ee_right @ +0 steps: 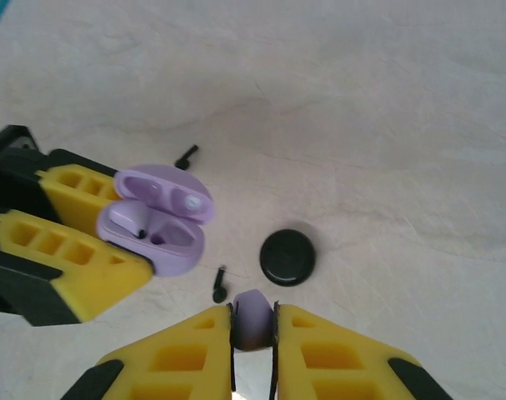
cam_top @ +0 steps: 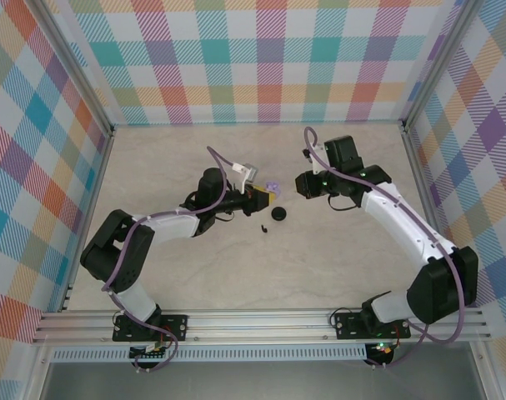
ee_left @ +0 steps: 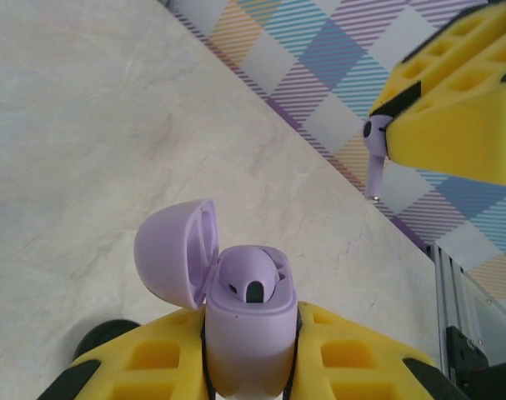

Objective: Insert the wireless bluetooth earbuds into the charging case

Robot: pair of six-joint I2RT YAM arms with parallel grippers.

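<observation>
A lilac bud (ee_right: 253,323) is pinched in the right claw (ee_right: 253,310), near the open lilac case (ee_right: 152,225) that the left claw (ee_left: 251,327) clamps. Best: line its stem with the free socket (ee_right: 176,237), lower gently, release only once seated.

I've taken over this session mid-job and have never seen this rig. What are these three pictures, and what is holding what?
You are looking at two robot arms bolted at the near edge of a table. One picture looks down from above and behind them. The other two come from a camera on each wrist, so the yellow fingers at the bottom belong to that arm. The left gripper is shut on an open lilac case, and what looks like a second lilac bud sits inside. The right gripper is shut on a lilac earbud, held short of the case. On the table lie a closed black case and two loose black earbuds.
</observation>
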